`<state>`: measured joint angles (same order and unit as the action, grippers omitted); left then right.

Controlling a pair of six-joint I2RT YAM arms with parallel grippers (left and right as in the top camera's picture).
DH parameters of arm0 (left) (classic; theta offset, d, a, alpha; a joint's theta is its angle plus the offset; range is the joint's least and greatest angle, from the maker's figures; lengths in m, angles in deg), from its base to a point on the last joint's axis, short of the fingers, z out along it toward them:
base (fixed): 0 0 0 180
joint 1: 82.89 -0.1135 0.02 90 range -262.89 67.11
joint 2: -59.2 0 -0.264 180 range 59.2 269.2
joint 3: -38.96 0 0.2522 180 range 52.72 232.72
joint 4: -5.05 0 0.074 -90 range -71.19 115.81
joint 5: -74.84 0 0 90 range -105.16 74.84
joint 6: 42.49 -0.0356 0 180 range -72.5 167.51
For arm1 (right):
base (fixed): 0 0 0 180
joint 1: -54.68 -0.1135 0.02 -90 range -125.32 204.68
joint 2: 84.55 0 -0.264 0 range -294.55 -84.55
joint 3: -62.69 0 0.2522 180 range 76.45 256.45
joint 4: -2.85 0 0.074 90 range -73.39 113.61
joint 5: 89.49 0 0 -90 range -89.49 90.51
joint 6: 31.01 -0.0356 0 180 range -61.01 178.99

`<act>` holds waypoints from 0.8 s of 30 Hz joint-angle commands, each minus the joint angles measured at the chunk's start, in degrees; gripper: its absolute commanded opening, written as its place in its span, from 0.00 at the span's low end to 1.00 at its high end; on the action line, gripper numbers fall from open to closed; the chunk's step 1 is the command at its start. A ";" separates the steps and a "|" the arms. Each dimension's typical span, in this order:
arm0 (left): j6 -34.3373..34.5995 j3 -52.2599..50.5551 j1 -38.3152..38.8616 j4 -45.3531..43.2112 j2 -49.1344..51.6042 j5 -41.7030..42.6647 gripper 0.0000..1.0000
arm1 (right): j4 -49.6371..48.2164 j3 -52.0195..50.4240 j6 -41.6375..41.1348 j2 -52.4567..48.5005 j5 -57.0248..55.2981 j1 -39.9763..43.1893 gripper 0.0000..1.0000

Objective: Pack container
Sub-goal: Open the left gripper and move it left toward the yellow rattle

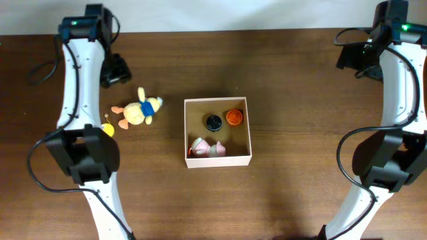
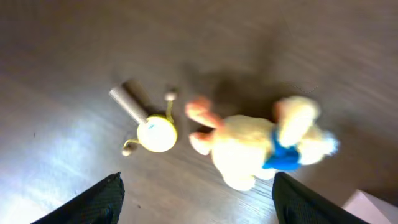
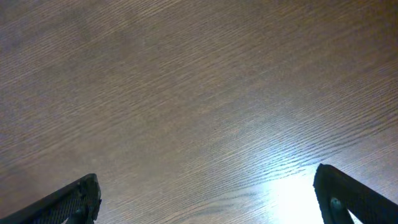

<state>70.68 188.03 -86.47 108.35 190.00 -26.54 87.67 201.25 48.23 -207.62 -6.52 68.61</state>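
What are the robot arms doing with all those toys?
Two robot arms are packing small toys into the cardboard box. Three things lie inside it: a black round piece, an orange round piece and a pink and white toy. The left gripper hangs open above the plush duck and a little yellow toy, both on the table outside the box. The right gripper is open over bare table, holding nothing.

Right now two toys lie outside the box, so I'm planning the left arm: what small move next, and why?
Probably lower the left pincer onto the duck. It is open, and the duck lies just under it on the table, left of the box, with a small yellow toy beside it.
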 commanded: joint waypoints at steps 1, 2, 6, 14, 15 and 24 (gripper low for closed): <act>6.54 -3.98 -1.33 -1.64 0.39 -0.87 0.79 | 0.00 -0.11 -0.70 0.83 -0.09 -0.04 0.99; 7.96 -4.98 -1.62 -2.16 0.39 -0.87 0.78 | 0.00 -0.11 -0.70 0.83 -0.09 -0.04 0.99; 13.40 -9.53 -2.34 -5.57 0.39 -0.46 0.78 | 0.00 -0.11 -0.70 0.83 -0.09 -0.04 0.99; 25.18 -18.47 -3.21 -11.54 0.42 -0.72 0.77 | 0.00 -0.11 -0.70 0.83 -0.09 -0.04 0.99; 27.10 -19.56 -3.56 -12.04 0.44 -0.70 0.77 | 0.00 -0.11 -0.70 0.83 -0.09 -0.04 0.99; 36.72 -25.77 -7.15 -14.60 0.46 -0.70 0.78 | 0.00 -0.11 -0.70 0.83 -0.09 -0.04 0.99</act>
<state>101.17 163.88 -92.24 94.03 190.00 -26.58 87.67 201.25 48.21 -207.62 -6.52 68.61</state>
